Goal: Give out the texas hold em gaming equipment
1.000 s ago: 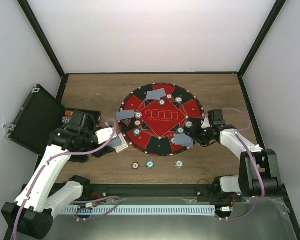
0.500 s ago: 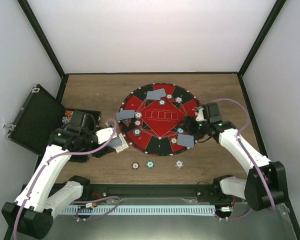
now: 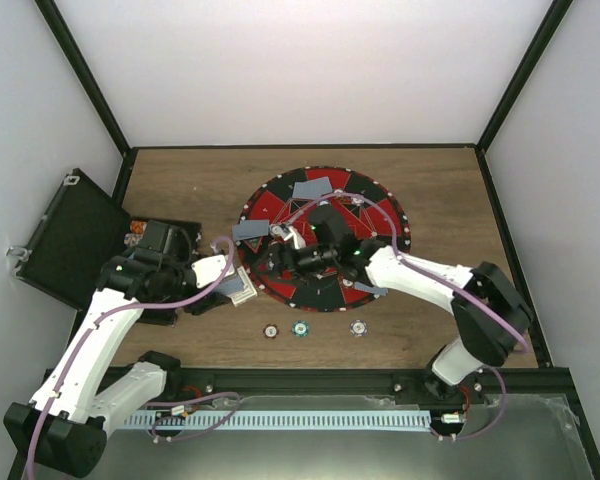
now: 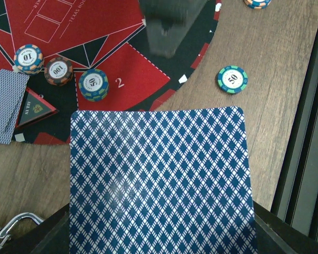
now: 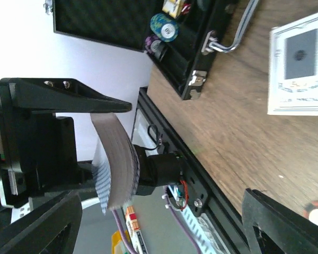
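Left claw (image 3: 228,283) clamps the card deck (image 4: 159,180) at the left rim of the round mat (image 3: 380,215), left of frame centre; right claw (image 3: 272,262), jaws wide and empty, hangs over the mat beside it; three chips (image 3: 299,327) lie on the desk (image 3: 180,180) below the mat.

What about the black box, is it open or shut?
Open. Its lid is swung back, and chips lie inside.
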`<action>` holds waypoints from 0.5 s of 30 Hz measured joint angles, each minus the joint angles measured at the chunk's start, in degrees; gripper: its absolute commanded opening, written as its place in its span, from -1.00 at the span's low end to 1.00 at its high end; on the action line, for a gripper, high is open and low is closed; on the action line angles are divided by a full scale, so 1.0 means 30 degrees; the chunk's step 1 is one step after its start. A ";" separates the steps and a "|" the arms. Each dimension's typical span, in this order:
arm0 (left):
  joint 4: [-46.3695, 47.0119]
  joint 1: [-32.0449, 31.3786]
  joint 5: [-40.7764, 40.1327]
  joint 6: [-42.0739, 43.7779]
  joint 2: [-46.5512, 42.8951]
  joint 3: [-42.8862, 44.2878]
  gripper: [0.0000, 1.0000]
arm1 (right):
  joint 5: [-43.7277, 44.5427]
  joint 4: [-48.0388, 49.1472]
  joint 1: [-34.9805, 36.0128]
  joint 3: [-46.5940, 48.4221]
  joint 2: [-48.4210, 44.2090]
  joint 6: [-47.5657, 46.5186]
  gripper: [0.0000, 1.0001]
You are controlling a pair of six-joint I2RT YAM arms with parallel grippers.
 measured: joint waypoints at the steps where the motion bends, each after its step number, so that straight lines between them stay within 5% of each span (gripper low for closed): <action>1: 0.0000 0.0000 0.0000 0.0000 0.0000 0.0000 -0.92 | -0.0175 0.0408 0.0277 0.0255 0.0423 0.0211 0.66; 15: -0.0015 0.0000 -0.0051 0.0007 -0.0036 0.0007 -0.92 | -0.1894 0.3271 0.2076 0.3235 0.5260 0.1829 0.55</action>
